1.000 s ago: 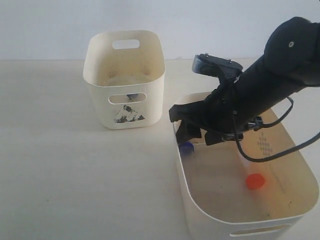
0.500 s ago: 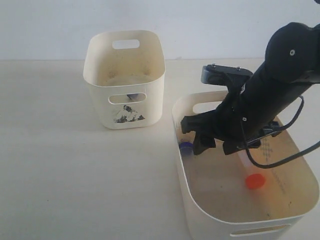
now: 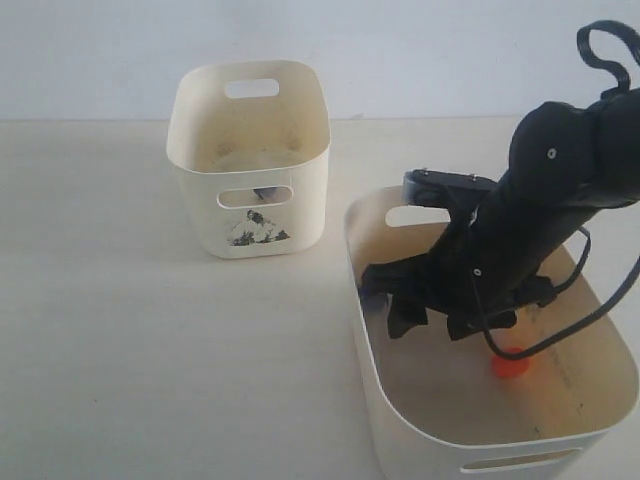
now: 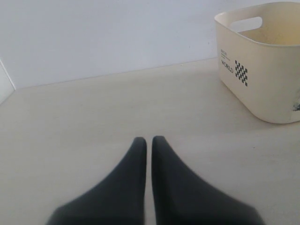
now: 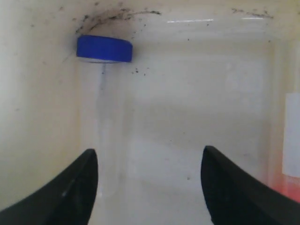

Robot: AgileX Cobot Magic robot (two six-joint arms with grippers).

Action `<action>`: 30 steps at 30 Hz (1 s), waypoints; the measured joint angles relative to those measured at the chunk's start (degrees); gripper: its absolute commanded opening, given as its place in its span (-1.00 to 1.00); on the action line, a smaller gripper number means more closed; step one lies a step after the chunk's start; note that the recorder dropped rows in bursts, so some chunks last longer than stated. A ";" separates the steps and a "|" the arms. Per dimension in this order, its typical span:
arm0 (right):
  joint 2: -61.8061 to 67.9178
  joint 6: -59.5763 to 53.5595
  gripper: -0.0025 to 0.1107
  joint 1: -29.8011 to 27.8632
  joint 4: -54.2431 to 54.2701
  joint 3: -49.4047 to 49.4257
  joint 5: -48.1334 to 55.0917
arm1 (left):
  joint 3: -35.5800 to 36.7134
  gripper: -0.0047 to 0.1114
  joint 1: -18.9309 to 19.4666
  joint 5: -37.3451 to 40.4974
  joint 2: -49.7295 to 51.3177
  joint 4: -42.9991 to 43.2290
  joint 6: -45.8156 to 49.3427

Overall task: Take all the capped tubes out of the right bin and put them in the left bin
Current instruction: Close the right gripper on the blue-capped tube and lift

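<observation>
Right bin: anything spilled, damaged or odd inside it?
Only grime: dark specks and smears mark the inner wall of the right bin, close to the cap of the blue-capped tube. Nothing spilled or broken shows.

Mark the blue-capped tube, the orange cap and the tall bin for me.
blue-capped tube (image 5: 104,48): right wrist view, on its blue cap.
orange cap (image 3: 512,369): exterior view, on the cap's top.
tall bin (image 3: 196,212): exterior view, on its bare front wall.
</observation>
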 measured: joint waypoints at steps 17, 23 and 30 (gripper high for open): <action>6.27 -5.44 0.12 -0.12 9.57 -0.08 -1.70 | 0.00 -0.84 0.00 0.00 0.00 0.00 0.00; 7.29 -5.79 0.12 -0.12 10.95 -0.33 -1.70 | 0.00 -0.84 0.00 0.00 0.00 0.00 0.00; 7.90 -5.79 0.12 -0.12 11.86 -2.11 0.47 | 0.00 -0.84 0.00 0.00 0.00 0.00 0.00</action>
